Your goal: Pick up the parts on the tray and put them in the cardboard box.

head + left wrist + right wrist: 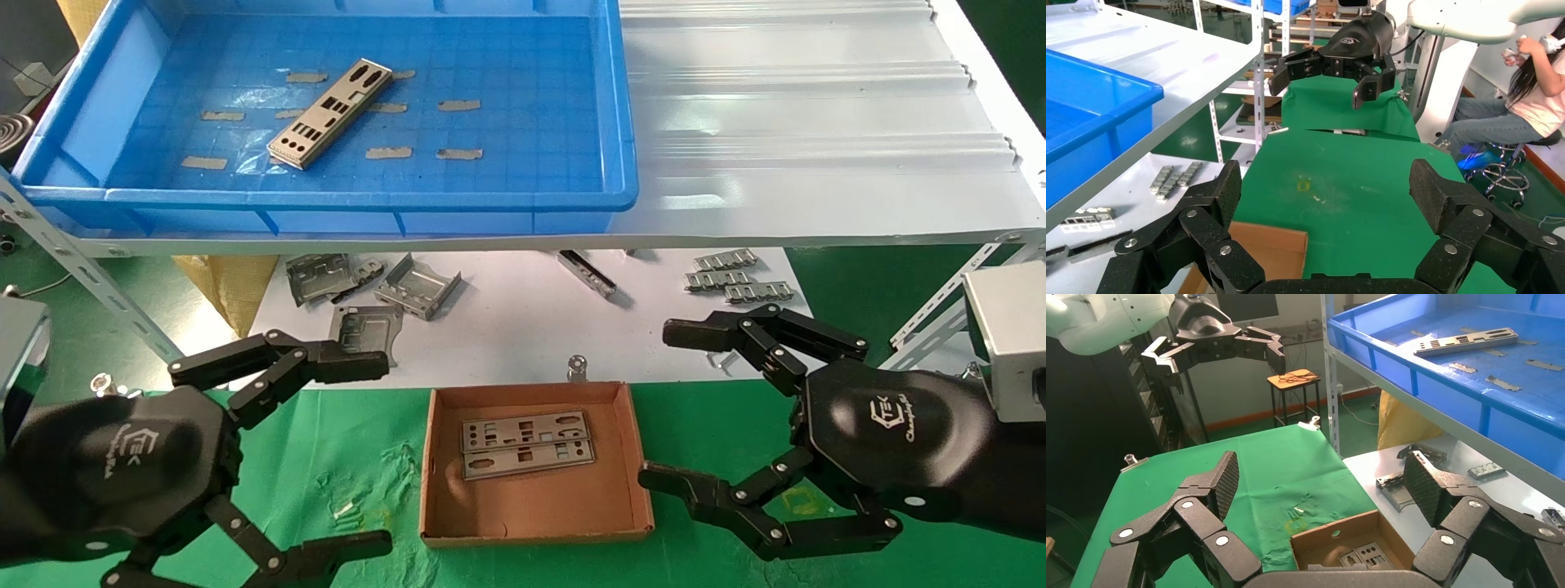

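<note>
One silver plate part lies on the floor of the blue tray on the upper shelf; it also shows in the right wrist view. Two plate parts lie in the cardboard box on the green cloth. My left gripper is open and empty, low at the left of the box. My right gripper is open and empty at the right of the box. In the right wrist view the box sits below the open fingers.
Bent grey brackets and ridged metal strips lie on the white lower surface behind the box. A white corrugated sheet covers the shelf beside the tray. A person sits beyond the table.
</note>
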You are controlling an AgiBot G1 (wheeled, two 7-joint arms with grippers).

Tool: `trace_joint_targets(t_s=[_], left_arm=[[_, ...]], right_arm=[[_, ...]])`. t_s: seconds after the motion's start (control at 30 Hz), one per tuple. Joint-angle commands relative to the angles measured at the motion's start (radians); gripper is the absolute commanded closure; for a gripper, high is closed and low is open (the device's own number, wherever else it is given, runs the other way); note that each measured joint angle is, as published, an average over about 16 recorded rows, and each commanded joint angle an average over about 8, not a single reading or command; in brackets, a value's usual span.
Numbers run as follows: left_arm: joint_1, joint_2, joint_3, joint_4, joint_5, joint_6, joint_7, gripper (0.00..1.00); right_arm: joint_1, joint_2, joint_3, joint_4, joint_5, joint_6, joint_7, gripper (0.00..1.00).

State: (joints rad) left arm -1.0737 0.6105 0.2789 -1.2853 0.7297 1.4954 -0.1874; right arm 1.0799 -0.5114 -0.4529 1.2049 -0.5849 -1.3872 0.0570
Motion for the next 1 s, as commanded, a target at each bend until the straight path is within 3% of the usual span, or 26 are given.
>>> trace_joint_targets(t_s=[0.03,1.0], left_arm=[[0.0,0.001,0.0,0.001,0.0,0.0,0.0,0.0],[-0.002,0.003,0.002,0.005,0.002,0.0,0.002,0.0]], right_arm=[[0.0,0.0,0.0,0.0,0.0,0.0,0.0,0.0],[0.0,0.0,0.0,0.0,0.0,0.0,0.0,0.0]])
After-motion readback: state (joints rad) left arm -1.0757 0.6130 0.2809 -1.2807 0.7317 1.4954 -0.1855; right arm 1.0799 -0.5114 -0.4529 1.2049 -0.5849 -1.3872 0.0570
